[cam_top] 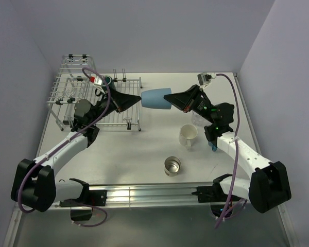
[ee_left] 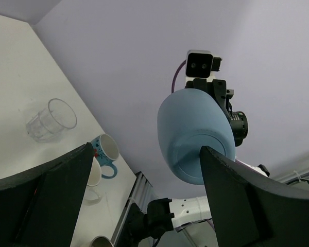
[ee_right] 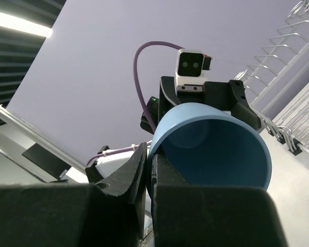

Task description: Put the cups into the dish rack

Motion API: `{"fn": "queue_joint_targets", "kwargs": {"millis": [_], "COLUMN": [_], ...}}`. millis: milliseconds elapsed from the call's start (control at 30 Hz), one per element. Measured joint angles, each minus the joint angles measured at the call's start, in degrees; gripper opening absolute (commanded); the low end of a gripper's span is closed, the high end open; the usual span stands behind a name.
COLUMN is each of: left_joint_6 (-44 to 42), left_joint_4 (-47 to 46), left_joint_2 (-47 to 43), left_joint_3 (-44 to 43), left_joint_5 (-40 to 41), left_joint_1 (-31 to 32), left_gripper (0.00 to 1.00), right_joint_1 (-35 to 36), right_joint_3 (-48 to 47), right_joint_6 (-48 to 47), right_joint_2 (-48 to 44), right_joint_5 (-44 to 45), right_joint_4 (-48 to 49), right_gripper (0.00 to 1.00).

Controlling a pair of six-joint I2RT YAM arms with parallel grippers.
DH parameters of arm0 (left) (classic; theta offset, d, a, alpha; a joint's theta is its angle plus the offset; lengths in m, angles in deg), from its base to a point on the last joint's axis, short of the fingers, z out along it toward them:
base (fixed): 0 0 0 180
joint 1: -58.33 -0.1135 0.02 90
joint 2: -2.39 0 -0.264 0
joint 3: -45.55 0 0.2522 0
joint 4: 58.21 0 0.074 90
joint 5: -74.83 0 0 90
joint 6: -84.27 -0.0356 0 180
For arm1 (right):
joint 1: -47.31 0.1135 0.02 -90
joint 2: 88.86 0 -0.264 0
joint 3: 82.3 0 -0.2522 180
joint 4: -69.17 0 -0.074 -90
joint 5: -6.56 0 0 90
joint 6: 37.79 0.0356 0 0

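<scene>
A blue tumbler hangs on its side above the table, base toward the dish rack. My right gripper is shut on its rim, one finger inside the mouth and one outside. My left gripper stands open just short of the tumbler's base, which shows past the right finger. On the table are a cream mug, a steel cup, a clear glass and a blue mug. A dark teal mug sits in the rack.
The silver wire rack fills the back left of the table, its taller basket at the far corner. The right arm's forearm crosses above the blue mug. A metal rail runs along the near edge.
</scene>
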Motion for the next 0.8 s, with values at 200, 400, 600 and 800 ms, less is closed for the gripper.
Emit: {"fn": "queue_joint_targets", "kwargs": {"millis": [200,400,600,800], "left_joint_6": [4.94,7.21,8.68,8.5], "left_joint_4": [-6.99,-11.26,-13.77,-13.33], "left_joint_2": [1.33,1.33,1.29,1.31], "left_joint_3": [1.86,2.64,3.19,3.26], "left_joint_5": [-0.9,-1.73,-1.79,-1.92], "left_joint_1": [0.07,0.55,0.52,0.52], "left_gripper": [0.92,0.93,0.93,0.94], "right_joint_1": [0.04,0.11,-0.33,-0.68], "right_joint_3": [0.07,0.55,1.07,1.16], "right_joint_6": [0.96,1.22,1.46,2.43], "right_joint_2": [0.04,0.04,0.42,0.9], "right_joint_5": [-0.24,-0.26,-0.48,-1.07], "right_joint_4": [0.72,1.03,1.22,2.56], "right_gripper": [0.0,0.0,0.0,0.0]}}
